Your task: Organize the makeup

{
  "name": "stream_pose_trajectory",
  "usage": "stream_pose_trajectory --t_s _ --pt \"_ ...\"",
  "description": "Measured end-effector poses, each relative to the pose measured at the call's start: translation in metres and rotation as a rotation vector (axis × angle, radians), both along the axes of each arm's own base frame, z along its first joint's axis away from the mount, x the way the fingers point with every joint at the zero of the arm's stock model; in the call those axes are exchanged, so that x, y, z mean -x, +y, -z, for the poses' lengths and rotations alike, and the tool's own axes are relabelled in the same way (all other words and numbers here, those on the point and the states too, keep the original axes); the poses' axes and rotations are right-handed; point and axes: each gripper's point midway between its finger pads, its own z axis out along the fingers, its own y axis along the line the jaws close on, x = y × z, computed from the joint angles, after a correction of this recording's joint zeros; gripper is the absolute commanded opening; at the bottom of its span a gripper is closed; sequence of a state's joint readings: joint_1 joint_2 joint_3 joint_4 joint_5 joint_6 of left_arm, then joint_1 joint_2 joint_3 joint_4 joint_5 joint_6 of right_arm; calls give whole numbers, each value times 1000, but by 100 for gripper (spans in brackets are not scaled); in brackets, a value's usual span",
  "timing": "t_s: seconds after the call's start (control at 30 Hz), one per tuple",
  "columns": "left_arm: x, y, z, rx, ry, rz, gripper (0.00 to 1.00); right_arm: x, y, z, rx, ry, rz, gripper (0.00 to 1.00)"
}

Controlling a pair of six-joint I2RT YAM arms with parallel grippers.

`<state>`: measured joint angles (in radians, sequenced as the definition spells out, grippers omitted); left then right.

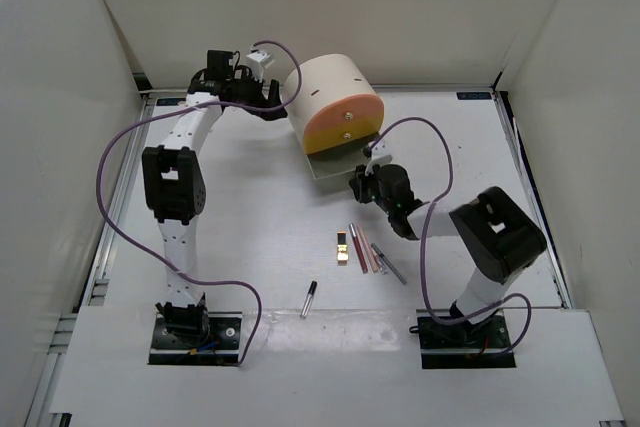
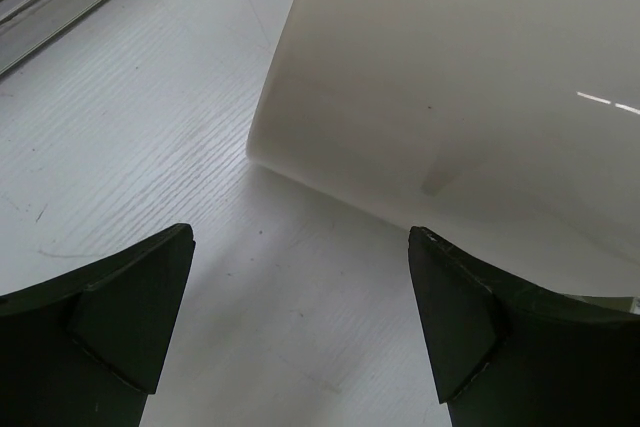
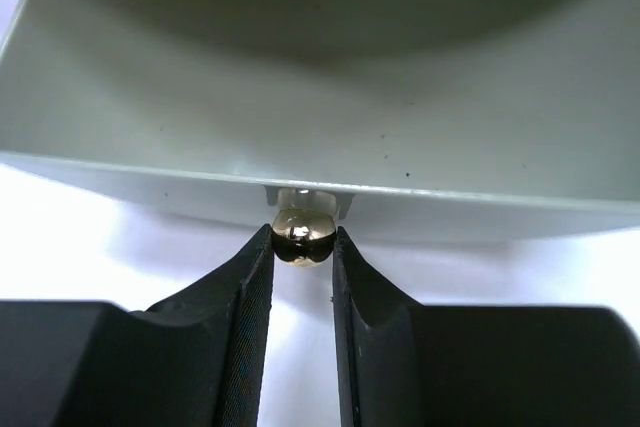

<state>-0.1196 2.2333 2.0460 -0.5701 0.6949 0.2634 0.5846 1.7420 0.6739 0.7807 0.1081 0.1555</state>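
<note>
Makeup lies on the table in the top view: thin pink and grey pencils [image 1: 364, 248], a small gold and black piece [image 1: 342, 247], and a dark pencil [image 1: 310, 299] nearer the front. My right gripper [image 1: 362, 183] is shut on the round gold knob [image 3: 303, 234] of the grey-green drawer [image 3: 320, 137], which is pulled out from the bottom of the cream cylindrical box [image 1: 335, 97]. My left gripper [image 1: 272, 99] is open and empty beside the box's left wall [image 2: 480, 77], its fingers [image 2: 130, 317] well above the table. Sponges, compacts and tubes are not in view.
The box's orange and yellow drawer fronts [image 1: 340, 127] face the arms. White walls ring the table, with a metal rail [image 1: 110, 237] along the left edge. The left arm's purple cable [image 1: 105, 207] loops over the left side.
</note>
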Motion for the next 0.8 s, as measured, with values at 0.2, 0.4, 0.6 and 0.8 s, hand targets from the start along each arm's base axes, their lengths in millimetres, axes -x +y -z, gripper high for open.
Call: stream_pose_trajectory --t_s 0.2,0.4,0.6,0.8 --pt "3 2 -2 -1 6 -23 98 45 1 5 31 50 -27 43" --pt "12 11 -15 -5 22 -107 98 56 -3 13 84 108 -39 72" --pt "43 23 -36 18 53 -230 98 73 -12 -10 94 149 -25 72" --pt "109 33 -50 68 126 -410 98 115 -37 -47 45 230 37 58"
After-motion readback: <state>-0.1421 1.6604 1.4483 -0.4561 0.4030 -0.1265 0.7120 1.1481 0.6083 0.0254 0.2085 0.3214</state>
